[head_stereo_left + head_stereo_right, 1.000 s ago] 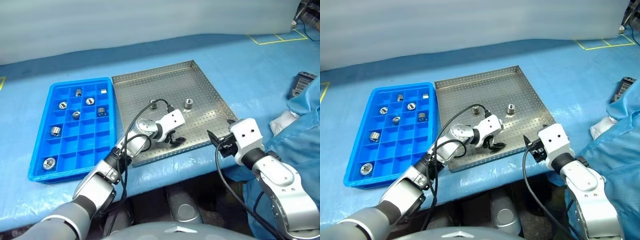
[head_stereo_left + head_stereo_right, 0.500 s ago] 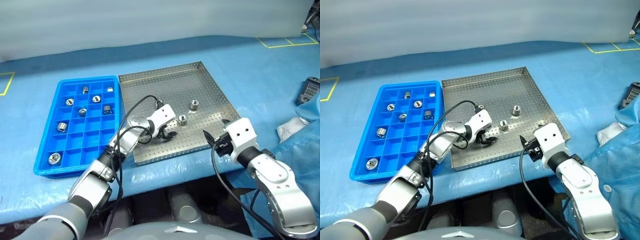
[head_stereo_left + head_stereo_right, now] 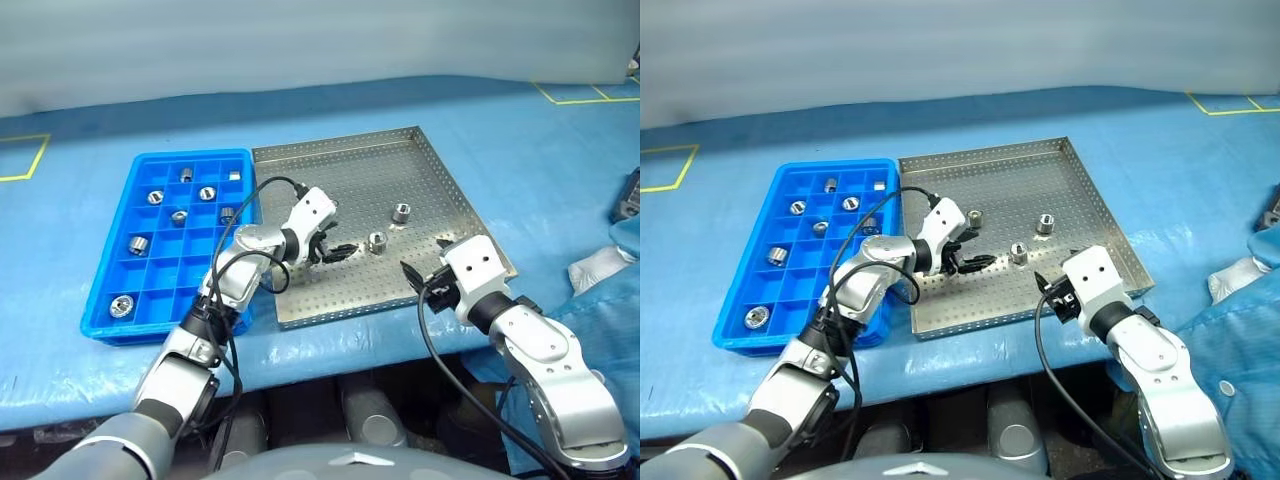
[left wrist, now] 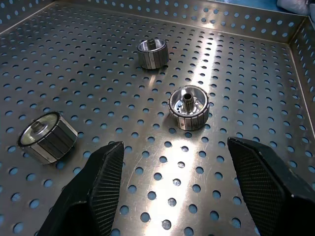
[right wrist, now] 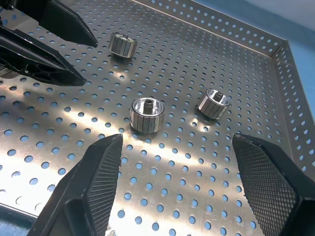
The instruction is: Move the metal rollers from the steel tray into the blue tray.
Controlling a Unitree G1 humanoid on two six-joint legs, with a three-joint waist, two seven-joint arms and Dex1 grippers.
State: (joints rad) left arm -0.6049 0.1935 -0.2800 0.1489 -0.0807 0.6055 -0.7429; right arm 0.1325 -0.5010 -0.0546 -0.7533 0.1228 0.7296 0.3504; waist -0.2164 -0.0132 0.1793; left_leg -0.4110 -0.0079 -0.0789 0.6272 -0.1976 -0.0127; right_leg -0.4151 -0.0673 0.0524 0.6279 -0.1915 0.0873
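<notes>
With both sets of jaws spread and empty over the perforated square steel tray (image 3: 420, 165), the left gripper (image 3: 335, 250) could nudge the small silver metal roller (image 3: 378, 241) at frame centre away.

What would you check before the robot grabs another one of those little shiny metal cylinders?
1. Left gripper open and empty: ok.
2. Right gripper open and empty: ok.
3. Small silver metal rollers left on the square perforated steel tray: ok, three, at and.
4. Nearest roller lying apart from the others, with room for the fingers: ok.
5. Free compartments in the bright blue plastic grid tray: ok, many.
6. Which compartment comes next: cannot tell.
</notes>
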